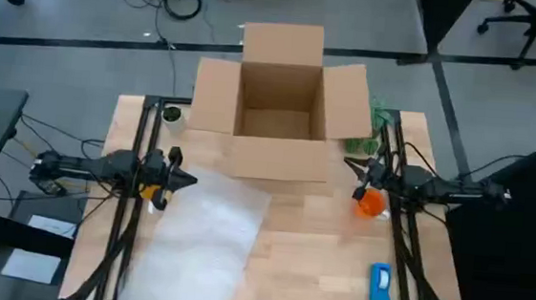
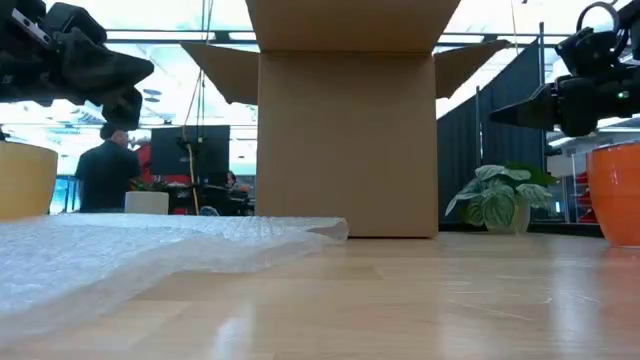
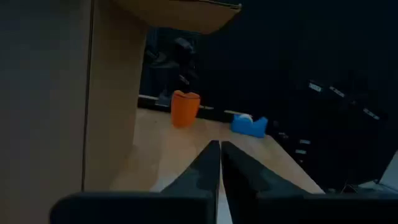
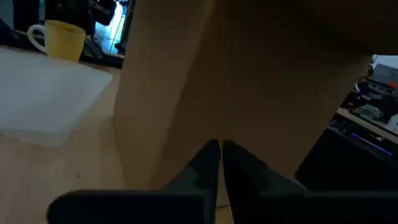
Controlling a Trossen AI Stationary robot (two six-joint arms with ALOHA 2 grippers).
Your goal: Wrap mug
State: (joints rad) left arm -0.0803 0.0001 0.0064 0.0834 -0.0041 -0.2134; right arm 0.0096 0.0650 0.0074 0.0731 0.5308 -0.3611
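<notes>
The orange mug point(image 1: 370, 204) stands upright on its base on the table's right side, also seen in the low view point(image 2: 615, 192) and the left wrist view point(image 3: 185, 109). My right gripper point(image 1: 355, 168) hovers shut just beyond it, toward the box, raised above the table point(image 4: 219, 146). My left gripper point(image 1: 189, 179) hangs shut over the far edge of the bubble wrap sheet point(image 1: 206, 231), with nothing between its fingers point(image 3: 219, 148). The wrap lies flat on the table's left near part point(image 2: 150, 250).
An open cardboard box point(image 1: 279, 108) stands at the table's far middle, between the two grippers. A yellow mug point(image 1: 157, 196) sits by my left gripper. A blue tape dispenser point(image 1: 380, 283) lies near right, and a small plant point(image 1: 378, 116) stands far right.
</notes>
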